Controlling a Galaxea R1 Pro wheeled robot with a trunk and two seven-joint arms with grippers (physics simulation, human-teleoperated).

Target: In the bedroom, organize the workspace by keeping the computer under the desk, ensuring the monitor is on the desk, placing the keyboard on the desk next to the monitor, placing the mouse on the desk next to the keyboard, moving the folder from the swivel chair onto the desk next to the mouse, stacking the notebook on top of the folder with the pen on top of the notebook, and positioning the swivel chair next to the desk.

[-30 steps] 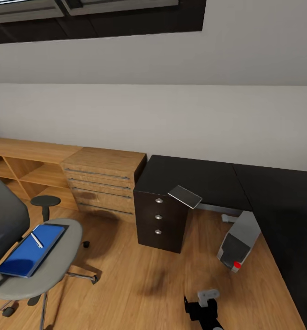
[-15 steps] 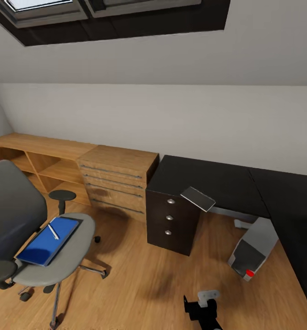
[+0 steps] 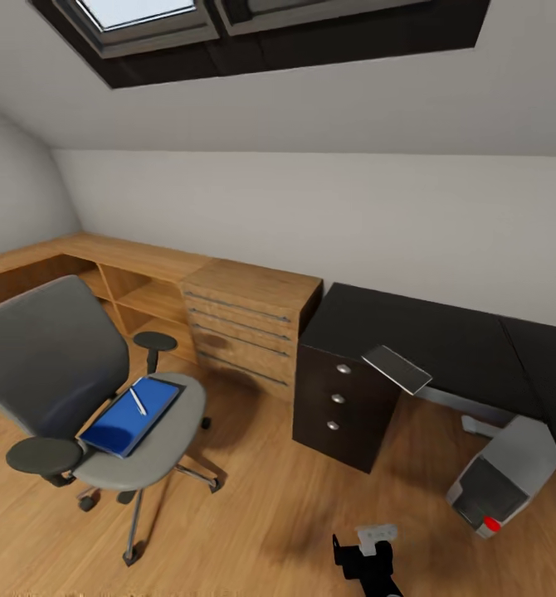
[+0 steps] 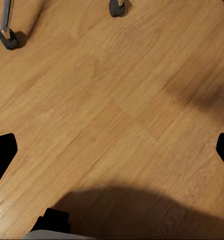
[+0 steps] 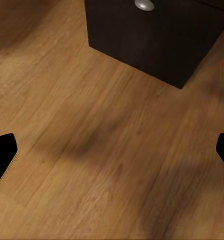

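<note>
Camera panned left since the earlier frames; furniture unmoved. Swivel chair point(image 3: 87, 398) carrying folder point(image 3: 130, 416) with pen point(image 3: 137, 401) on top, well apart from the tabletop point(image 3: 427, 340); computer point(image 3: 506, 473) beneath. Step: approach to the chair. Next: closing in, reaching for folder. Both jaws spread wide, empty.

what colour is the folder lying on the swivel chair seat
Bright blue. The folder lies flat on the grey seat of the swivel chair, seen best in the head view.

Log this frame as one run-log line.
phase: approach | folder: on swivel chair seat, pen atop | computer: tilted on floor by desk | grippers: open, empty
</note>
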